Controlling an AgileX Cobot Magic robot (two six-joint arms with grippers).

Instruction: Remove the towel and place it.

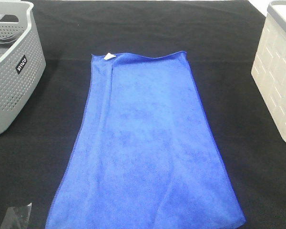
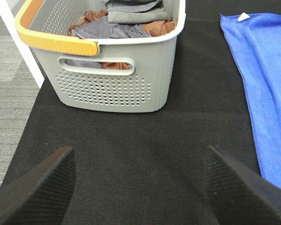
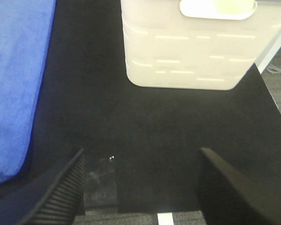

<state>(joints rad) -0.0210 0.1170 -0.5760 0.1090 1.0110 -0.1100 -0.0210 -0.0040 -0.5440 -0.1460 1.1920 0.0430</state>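
Towel [image 1: 148, 152] lies spread flat down the middle of the black table cover [image 1: 62, 119], a long royal-blue rectangle running from the far middle to the near edge of the high view, widening toward the near side. Its small white tag [image 1: 109, 56] sits at the far left corner. A faint fold line runs along the towel's left side, and another crease crosses the near right part.

On the far left stands a grey perforated basket [image 2: 112, 89] with an orange-topped handle [image 2: 51, 42]; grey and brown cloths [image 2: 117, 23] are piled inside it. On the right stands a cream bin [image 3: 192, 51] with a moulded brick-like pattern and a handle opening near its rim. Both containers are well apart from the towel.

Left gripper [image 2: 140, 183] hovers over bare black cover between the basket and the towel's left edge, its fingers spread wide and pinching nothing. Right gripper [image 3: 140, 187] hangs near the table's near edge, between the towel's right edge and the cream bin, jaws likewise spread with nothing between them
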